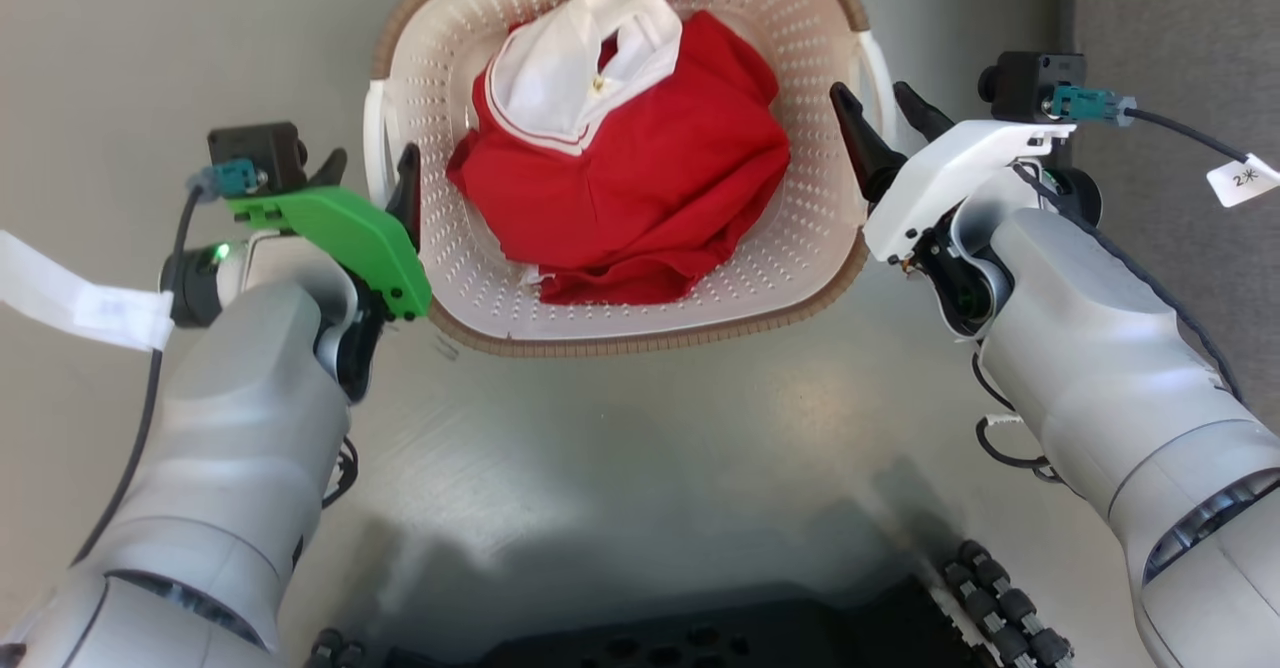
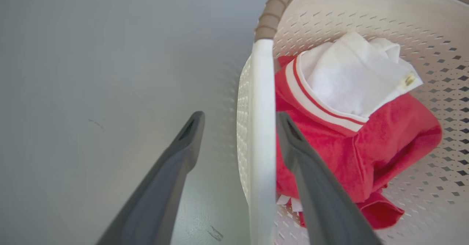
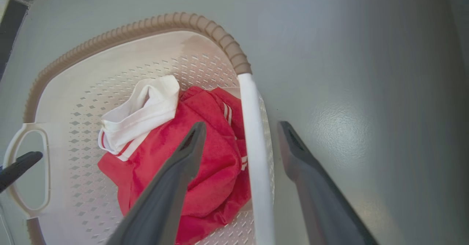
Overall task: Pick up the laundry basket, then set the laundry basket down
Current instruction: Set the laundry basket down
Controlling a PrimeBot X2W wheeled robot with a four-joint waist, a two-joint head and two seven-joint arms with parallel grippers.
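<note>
The laundry basket (image 1: 640, 340) stands on the grey floor, cream with a brown rim, holding a red and white garment (image 1: 640, 178). My left gripper (image 1: 372, 166) is open, one finger on each side of the basket's white left handle (image 1: 372, 128). In the left wrist view, that gripper (image 2: 239, 121) straddles the handle bar (image 2: 262, 91) with gaps on both sides. My right gripper (image 1: 872, 93) is open too, astride the right handle (image 1: 882, 58). The right wrist view shows its gripper (image 3: 242, 127) with one finger inside the basket (image 3: 146, 26) and one outside the handle (image 3: 253, 157).
My dark base (image 1: 700, 638) sits at the bottom of the head view, well short of the basket. A darker grey strip (image 1: 1170, 8) runs along the right. Open grey floor (image 2: 91, 72) lies to the basket's left and right.
</note>
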